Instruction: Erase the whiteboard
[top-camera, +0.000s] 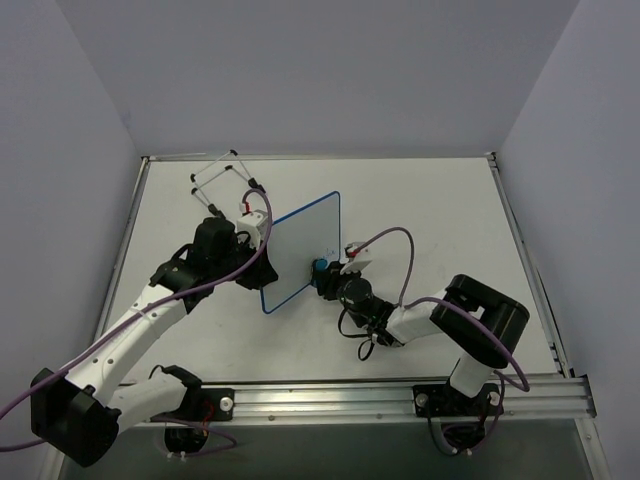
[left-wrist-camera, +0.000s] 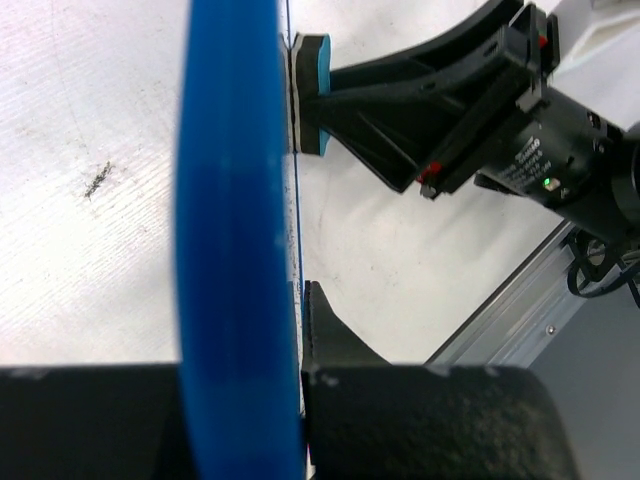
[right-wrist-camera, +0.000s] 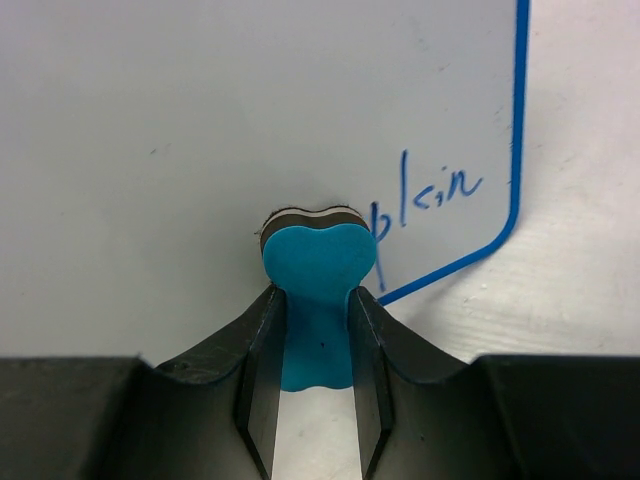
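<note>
– Near the middle of the surface (top-camera: 420, 200), how is the whiteboard (top-camera: 305, 245) sitting?
– It is standing tilted up rather than lying flat, with its white face turning toward the right arm. Whether its low edge is touching the surface, I cannot tell.
– What is holding it up?
– The left fingers (left-wrist-camera: 325, 330) are pinching its blue frame at the edge nearest the left arm. Only one of them is showing clearly in the left wrist view.
– And the right fingers (right-wrist-camera: 260, 370)?
– They are squeezing a small blue eraser (right-wrist-camera: 312, 270) between them. Its blue body is bulging out above the fingertips, and its layered pad is pressing against the board's face.
– Is anything showing on the board?
– Blue handwriting (right-wrist-camera: 440, 190) is sitting just right of the eraser, near the frame's rounded corner. The face to the left of the eraser is showing plain white.
– Is anything else lying around?
– A thin wire stand (top-camera: 222, 180) is resting at the far left of the surface, beyond the left arm and apart from the board.
</note>
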